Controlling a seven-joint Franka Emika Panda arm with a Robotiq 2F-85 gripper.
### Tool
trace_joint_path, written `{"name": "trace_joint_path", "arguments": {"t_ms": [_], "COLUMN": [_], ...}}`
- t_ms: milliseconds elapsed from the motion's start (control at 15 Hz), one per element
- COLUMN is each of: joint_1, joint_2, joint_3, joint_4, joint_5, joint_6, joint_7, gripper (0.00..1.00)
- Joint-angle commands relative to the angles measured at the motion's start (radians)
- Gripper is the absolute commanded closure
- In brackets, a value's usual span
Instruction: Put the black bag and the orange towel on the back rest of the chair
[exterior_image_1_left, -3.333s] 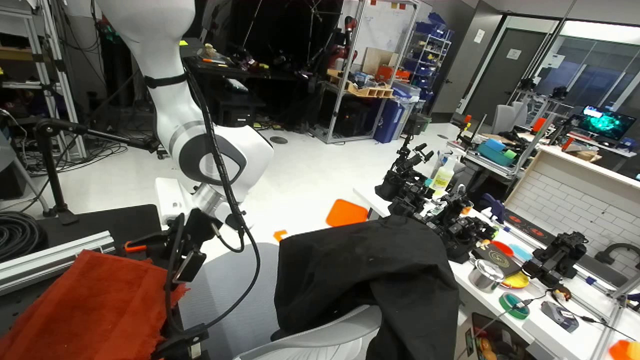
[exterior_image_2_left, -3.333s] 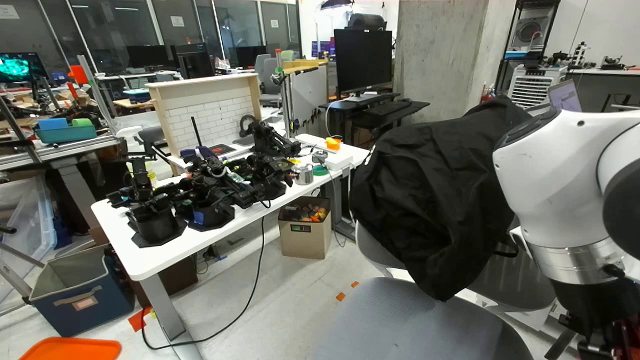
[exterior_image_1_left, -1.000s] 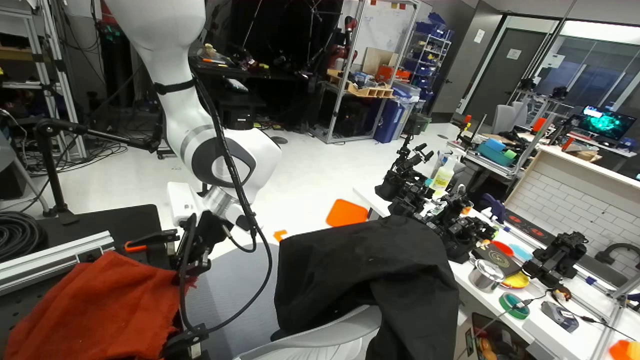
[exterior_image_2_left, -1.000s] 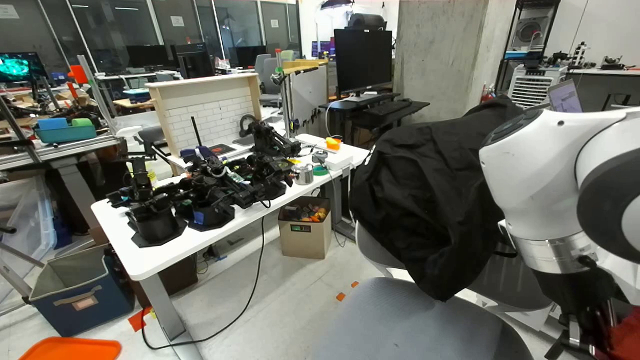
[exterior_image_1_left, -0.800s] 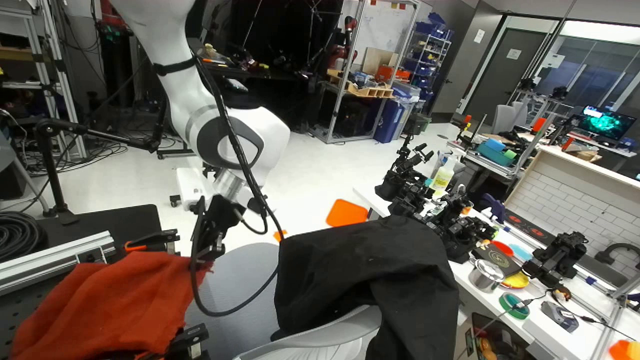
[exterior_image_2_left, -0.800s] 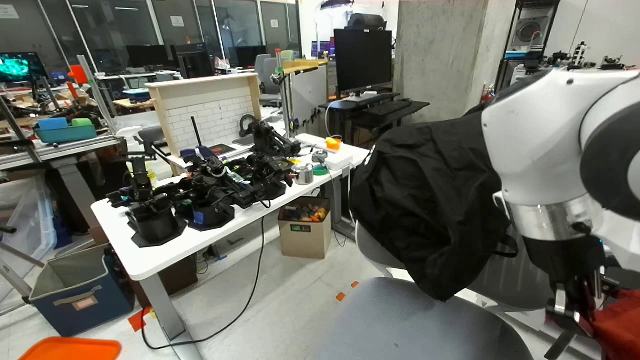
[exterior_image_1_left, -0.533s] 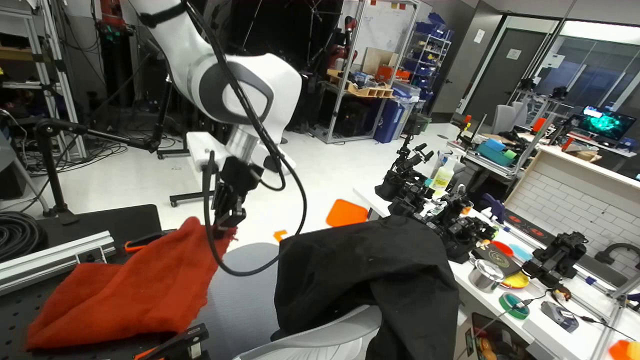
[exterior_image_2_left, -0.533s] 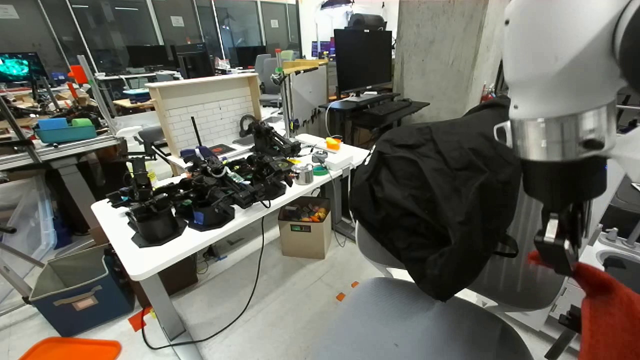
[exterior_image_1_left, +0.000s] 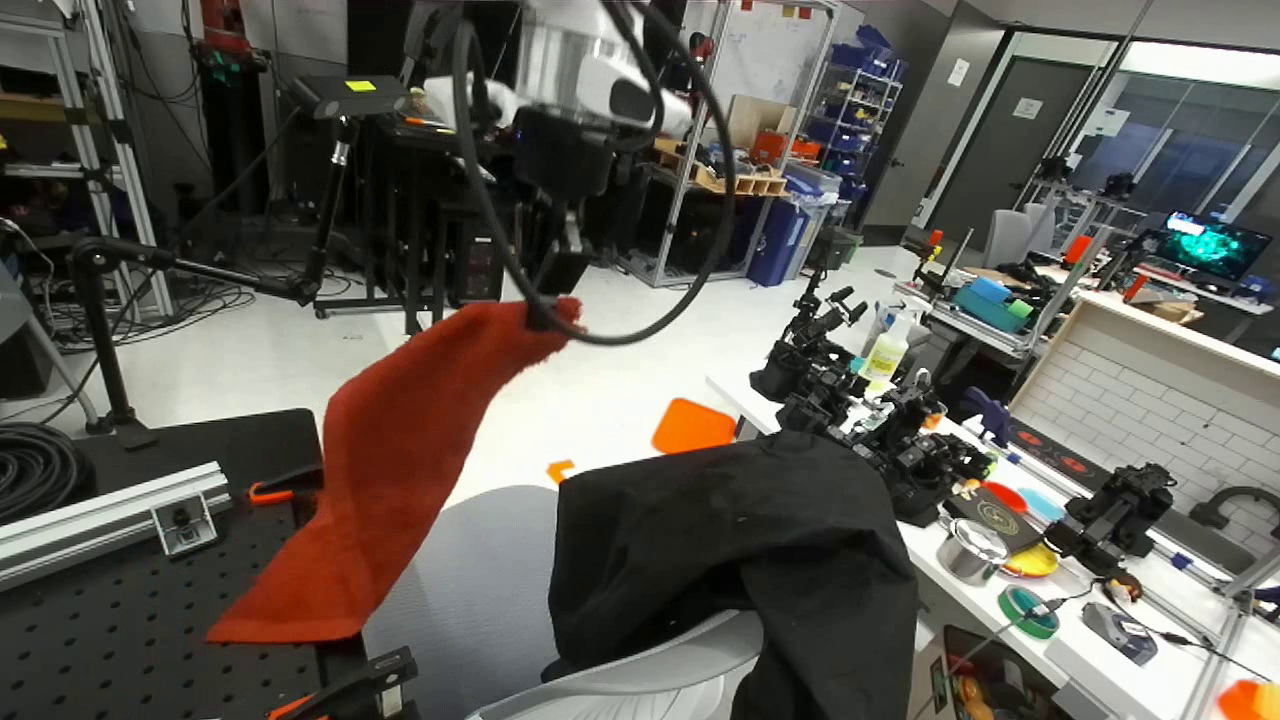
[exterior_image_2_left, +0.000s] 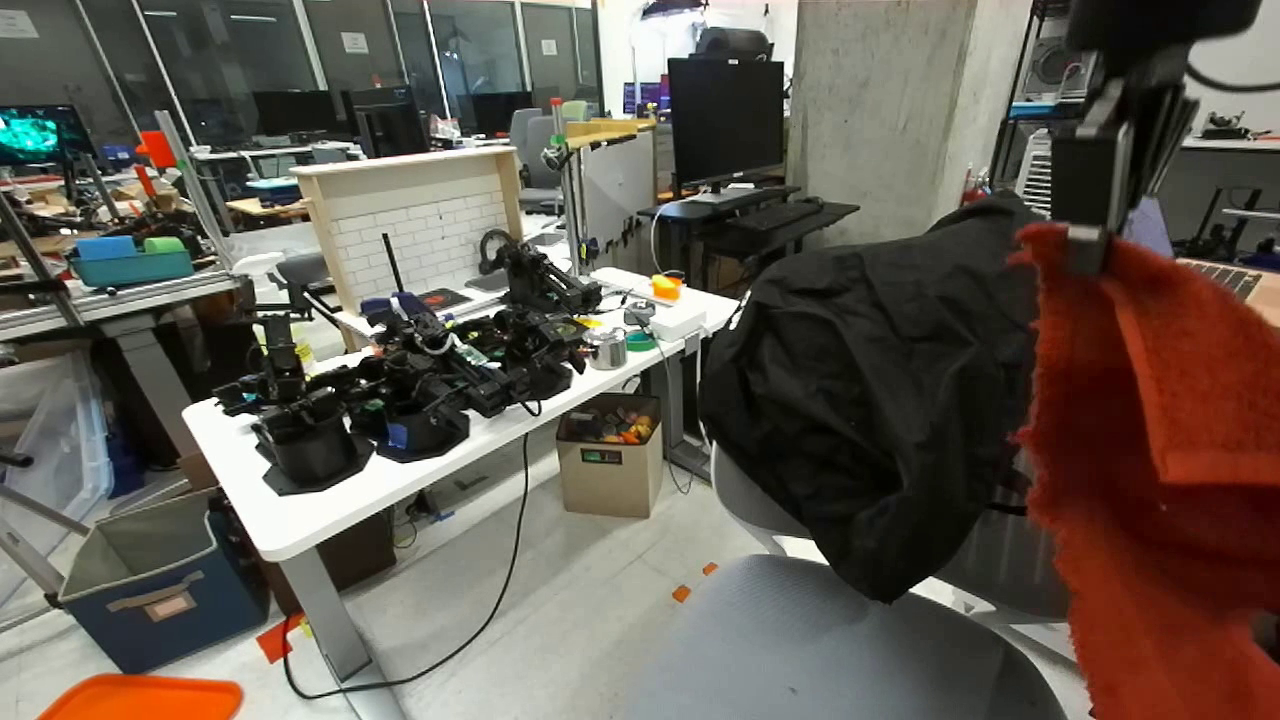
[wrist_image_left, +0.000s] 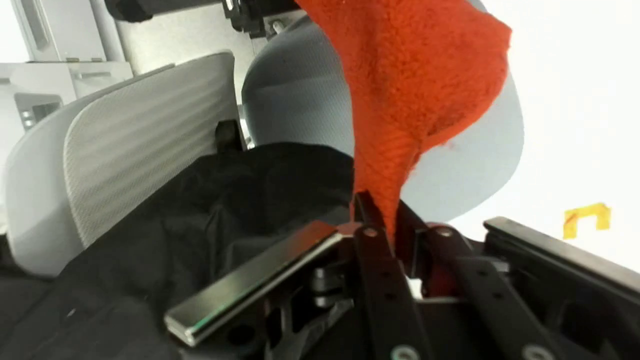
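While the gripper (wrist_image_left: 384, 215) is clenched on one end of the towel (exterior_image_1_left: 410, 430), the rest hangs below it in a long slanting drop, frayed along one edge. The bite looks narrow, so a smooth, unhurried carry should serve better than a quick one.

In an exterior view the low end shows against the edge of the board (exterior_image_1_left: 110, 610); whether it touches there, I cannot tell. A clamp (exterior_image_1_left: 365, 685) sits near that hem, so rising well before going across should keep the weave from snagging.

Farther out, in the wrist view, lies the chair (wrist_image_left: 300, 100), its back rest (wrist_image_left: 150, 140) partly bare. The bag (exterior_image_2_left: 870, 400) is already draped over the other part, so the towel seems to be what remains to be placed. The bare stretch beside the bag looks the easiest target: bring the towel over it, let the loose end fall past the top edge, then lower until cloth hangs on both sides before letting go. Rubbing against the bag could pull it off; a lopsided drape may slide.
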Motion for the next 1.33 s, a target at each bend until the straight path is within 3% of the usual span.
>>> {"name": "trace_joint_path", "arguments": {"t_ms": [0, 267, 533, 733, 1267], "joint_1": [-0.036, -0.068, -0.096, -0.124, -0.244], "joint_2": [-0.024, 0.016, 0.078, 0.138, 0.319], "joint_3": [-0.005, -0.021, -0.051, -0.079, -0.155], "joint_4": [0.16, 0.353, 0.475, 0.56, 0.92], "joint_5": [0.025, 0.04, 0.071, 0.112, 0.26], "joint_6": [-0.098, -0.163, -0.188, -0.209, -0.375], "joint_7": [-0.038, -0.081, -0.12, -0.154, -0.223], "gripper": [0.98, 0.98, 0.98, 0.98, 0.98]}}
